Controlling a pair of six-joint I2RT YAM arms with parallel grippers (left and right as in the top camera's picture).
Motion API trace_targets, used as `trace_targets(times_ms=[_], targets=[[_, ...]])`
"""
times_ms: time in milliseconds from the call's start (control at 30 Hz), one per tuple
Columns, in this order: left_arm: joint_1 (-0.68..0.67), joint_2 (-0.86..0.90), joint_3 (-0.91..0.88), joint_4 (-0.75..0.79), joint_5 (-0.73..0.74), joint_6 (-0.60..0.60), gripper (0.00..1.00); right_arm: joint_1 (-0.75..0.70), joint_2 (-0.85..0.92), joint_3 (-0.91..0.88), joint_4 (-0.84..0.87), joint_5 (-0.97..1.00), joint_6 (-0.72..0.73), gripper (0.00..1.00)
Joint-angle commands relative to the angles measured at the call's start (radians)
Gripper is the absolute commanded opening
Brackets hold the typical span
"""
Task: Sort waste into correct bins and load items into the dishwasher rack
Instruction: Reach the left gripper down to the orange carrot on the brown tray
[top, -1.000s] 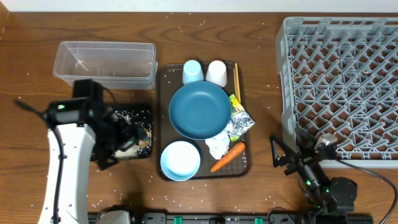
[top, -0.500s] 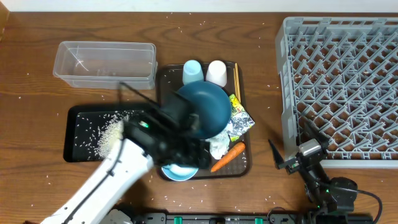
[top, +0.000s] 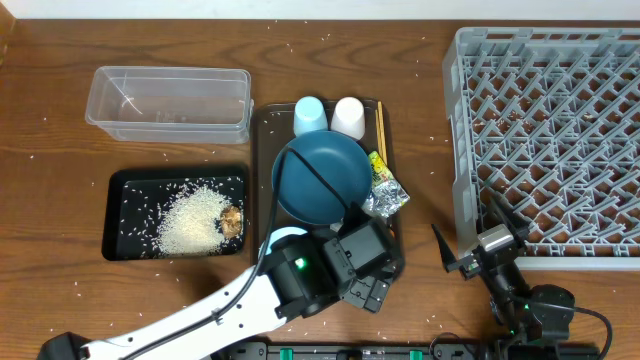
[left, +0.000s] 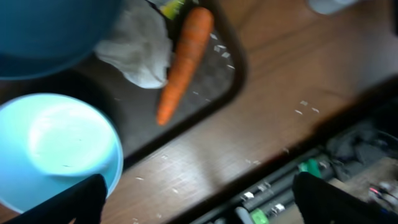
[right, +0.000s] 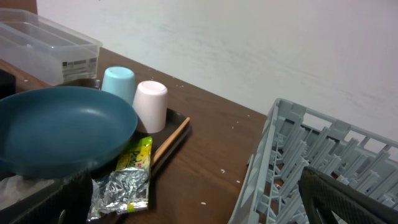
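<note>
Carrot (left: 185, 59) hugs brown tray (left: 208, 93) edge near wide left pincer (left: 199, 196); right pincer (right: 196, 205) wide.

Robot test bench, arranged as a dish-clearing station. Indicators:
- wood-grain counter (top: 420, 100) against a bare white wall (right: 249, 43);
- left arm (top: 180, 325) and right arm (top: 510, 290) based at the front edge, by a black rail (top: 300, 352);
- grey dishwasher rack (top: 550, 130);
- brown tray (top: 258, 200) of used tableware;
- spilled rice (top: 190, 220).

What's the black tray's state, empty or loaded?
Loaded: the black tray holds a heap of white rice, with a small brown lump at the heap's right edge, seen from overhead.
</note>
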Motion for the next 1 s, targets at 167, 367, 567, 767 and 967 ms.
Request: trace_targets(times_ms=[167, 367, 567, 767, 967], targets=[[-0.003, 0.032, -0.006, 0.043, -0.113, 0.039, 0.98, -0.01, -0.004, -0.001, -0.004, 0.01, -0.013, 0.99], [-0.005, 0.138, -0.006, 0.08, -0.079, 0.071, 0.98, -0.01, -0.004, -0.001, -0.004, 0.01, -0.013, 0.99], [-0.005, 0.278, -0.006, 0.174, -0.048, 0.071, 0.99, -0.01, -0.004, -0.001, -0.004, 0.01, -0.013, 0.99], [-0.005, 0.336, -0.006, 0.195, -0.048, 0.072, 0.83, -0.01, -0.004, -0.001, -0.004, 0.01, -0.012, 0.99], [-0.005, 0.348, -0.011, 0.191, -0.049, 0.076, 0.8, -0.01, -0.004, -0.001, -0.004, 0.01, -0.012, 0.99]])
